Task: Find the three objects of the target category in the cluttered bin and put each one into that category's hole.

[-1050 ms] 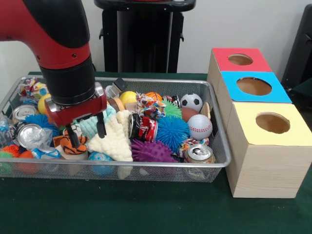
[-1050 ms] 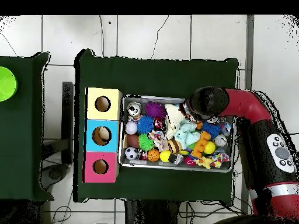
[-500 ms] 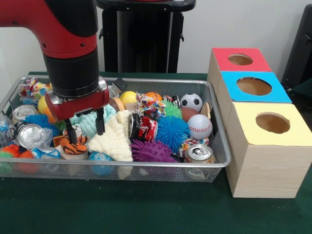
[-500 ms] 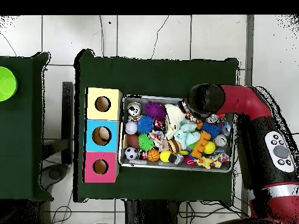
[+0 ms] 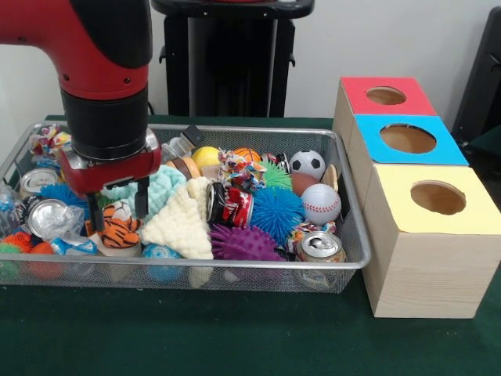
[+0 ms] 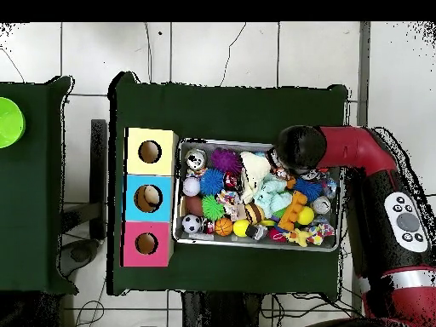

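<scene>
- The wire mesh bin [image 5: 344, 262] sits on green cloth, crammed with toys; beside it stands a wooden box of three holes: the red-topped hole [image 5: 385, 95], the blue-topped hole [image 5: 408, 139] and the yellow-topped hole [image 5: 437, 197].
- Counted in the front view: one cream plush [image 5: 182, 223], one orange striped tiger plush [image 5: 119, 231], one soccer ball [image 5: 308, 164], one baseball [image 5: 320, 203], one purple spiky ball [image 5: 244, 243].
- The gripper [image 5: 117, 210] has its two dark fingers spread apart, straddling the tiger plush, holding nothing.
- Compared with a second ago, it has moved toward the picture's left, away from the cream plush.
</scene>
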